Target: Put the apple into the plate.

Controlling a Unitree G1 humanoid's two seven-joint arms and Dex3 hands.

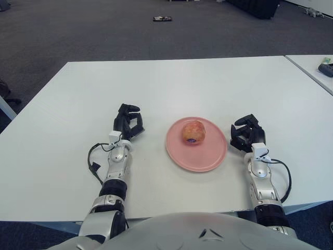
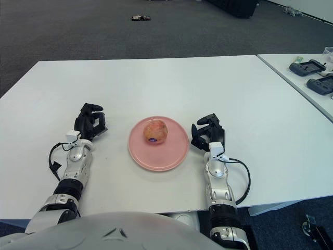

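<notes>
A red-yellow apple (image 1: 193, 132) with a small dark sticker sits in the pink plate (image 1: 208, 158) near the middle of the white table. My left hand (image 1: 127, 122) is to the left of the plate, a short gap away, its dark fingers curled and holding nothing. On the other side, my right hand (image 1: 247, 133) shows just off the plate's right rim, fingers curled as well, with nothing in them. Neither hand touches the apple.
The white table (image 1: 177, 83) stretches far behind the plate. A second table (image 2: 307, 78) at the right carries dark handheld devices (image 2: 307, 66). A small dark object (image 1: 162, 19) lies on the grey carpet beyond.
</notes>
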